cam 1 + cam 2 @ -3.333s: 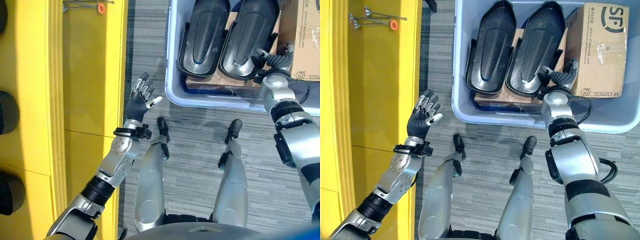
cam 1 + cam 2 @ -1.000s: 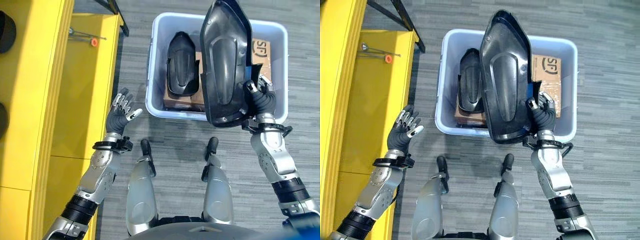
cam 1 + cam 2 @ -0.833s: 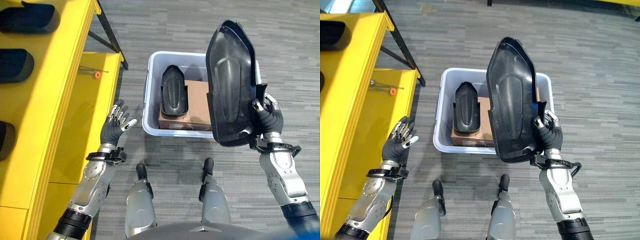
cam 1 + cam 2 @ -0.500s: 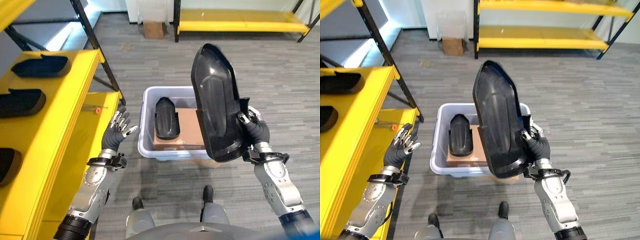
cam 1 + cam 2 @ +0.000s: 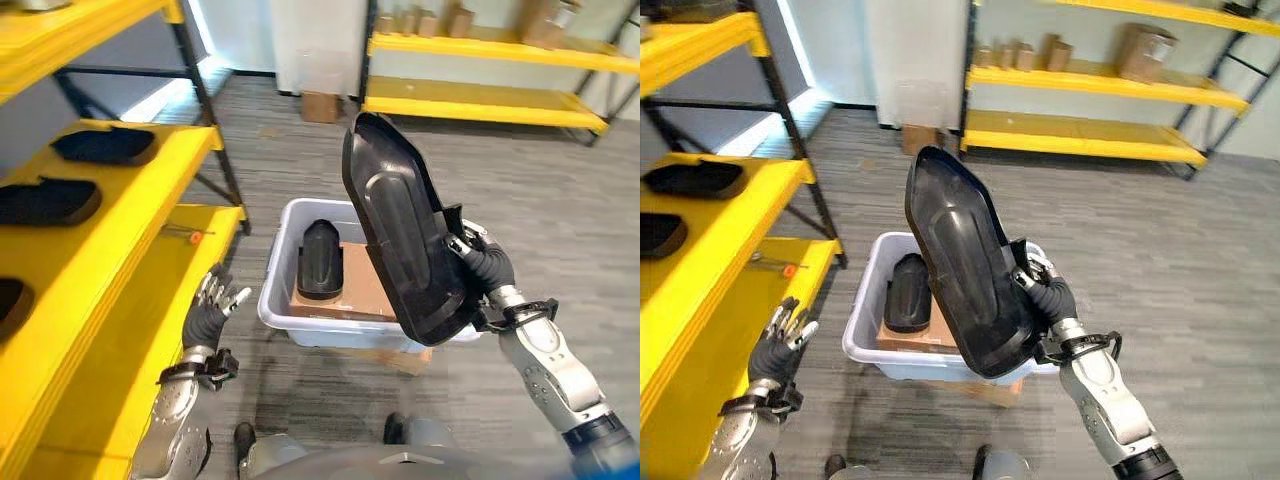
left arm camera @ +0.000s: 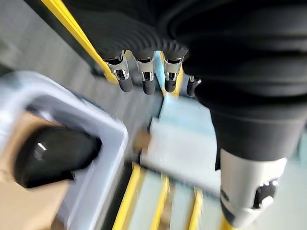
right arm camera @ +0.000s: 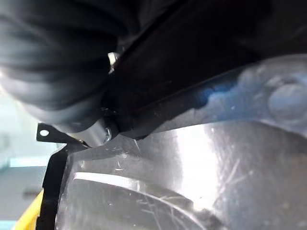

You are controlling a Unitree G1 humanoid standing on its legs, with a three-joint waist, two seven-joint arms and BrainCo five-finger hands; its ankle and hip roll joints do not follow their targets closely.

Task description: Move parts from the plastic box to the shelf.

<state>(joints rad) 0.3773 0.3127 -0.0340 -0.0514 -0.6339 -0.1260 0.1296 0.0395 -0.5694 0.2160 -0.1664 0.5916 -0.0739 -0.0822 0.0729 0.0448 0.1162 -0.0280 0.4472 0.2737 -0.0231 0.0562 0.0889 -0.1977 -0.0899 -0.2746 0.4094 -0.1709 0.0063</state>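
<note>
My right hand [image 5: 482,270] is shut on the edge of a large black moulded part [image 5: 400,240], which it holds upright and tilted above the pale plastic box [image 5: 272,303]. The part's glossy inner face [image 7: 168,177] shows up close in the right wrist view. A second black part [image 5: 320,260] lies in the box on a cardboard carton [image 5: 350,292]. My left hand [image 5: 210,308] is open with fingers [image 6: 144,81] spread, holding nothing, between the box and the yellow shelf [image 5: 110,250].
Three black parts [image 5: 105,145] [image 5: 45,200] lie on the yellow shelf's middle level at the left. A small orange-tipped tool [image 5: 195,237] rests on its lower level. Another yellow rack [image 5: 480,95] with cartons stands at the far side across grey floor.
The camera has tilted up, showing more of the room. My right hand has closed on the black part and lifted it out of the box. The left hand stays open.
</note>
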